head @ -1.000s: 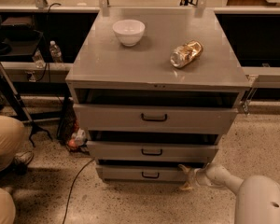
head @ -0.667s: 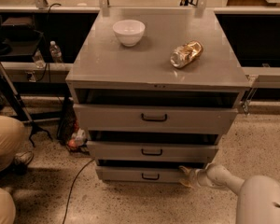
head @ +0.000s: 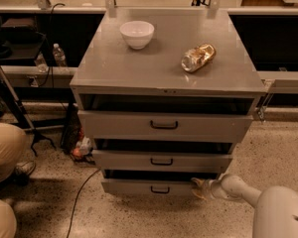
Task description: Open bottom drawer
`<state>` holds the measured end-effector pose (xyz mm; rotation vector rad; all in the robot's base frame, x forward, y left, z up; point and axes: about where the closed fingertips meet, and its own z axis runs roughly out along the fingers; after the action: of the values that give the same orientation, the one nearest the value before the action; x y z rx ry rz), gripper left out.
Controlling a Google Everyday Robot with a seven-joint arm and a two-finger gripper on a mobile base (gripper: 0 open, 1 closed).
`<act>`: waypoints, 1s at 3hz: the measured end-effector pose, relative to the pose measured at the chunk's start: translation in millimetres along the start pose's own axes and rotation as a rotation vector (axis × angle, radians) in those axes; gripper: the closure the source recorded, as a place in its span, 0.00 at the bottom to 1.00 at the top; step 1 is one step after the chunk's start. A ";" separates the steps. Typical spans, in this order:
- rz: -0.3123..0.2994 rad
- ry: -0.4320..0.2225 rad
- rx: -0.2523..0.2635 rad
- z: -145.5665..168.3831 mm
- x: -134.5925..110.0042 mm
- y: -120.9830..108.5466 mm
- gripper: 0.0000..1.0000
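Movement since the earlier frames: slight. Claw point(head: 200, 188) sits at the same spot, low at the right end of the bottom drawer point(head: 134, 187), and that drawer's front has come out a little further.

Item 1. Grey cabinet point(head: 164, 73), three drawers, all standing slightly proud with a dark gap above each front.

Item 2. Bottom drawer: lowest of the three, just above the speckled floor point(head: 278, 152), with a low flat front. Its small black loop handle point(head: 160, 190) lies at the centre, untouched and well apart from the claw.

Item 3. Claw: at the drawer's right corner, apparently touching the front's end edge, though the contact is hard to make out. Whether it is spread or pressed together cannot be told. The pale arm point(head: 238, 188) runs off to the lower right.

Item 4. Middle drawer point(head: 198, 161) and top drawer point(head: 119, 125): not engaged.

Item 5. On the cabinet's top surface: a white bowl point(head: 137, 33) at rear left and a crumpled golden item point(head: 198, 57) lying on its side at right, the two well apart.

Item 6. A person's leg point(head: 5, 145) at the left edge.

Assessment: the drawer's travel suggests the pull has taken effect. The drawer is out, so the opening is judged about done. Purchase at the corner rather than the handle may slip or skew the drawer.
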<state>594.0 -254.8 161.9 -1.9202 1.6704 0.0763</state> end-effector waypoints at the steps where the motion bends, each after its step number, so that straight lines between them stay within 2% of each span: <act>1: 0.000 0.000 0.000 -2.2 -1.1 -1.0 1.00; 3: 0.000 0.000 0.000 -2.5 -1.2 -1.0 1.00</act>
<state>593.9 -254.8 164.9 -1.9201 1.6707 0.0763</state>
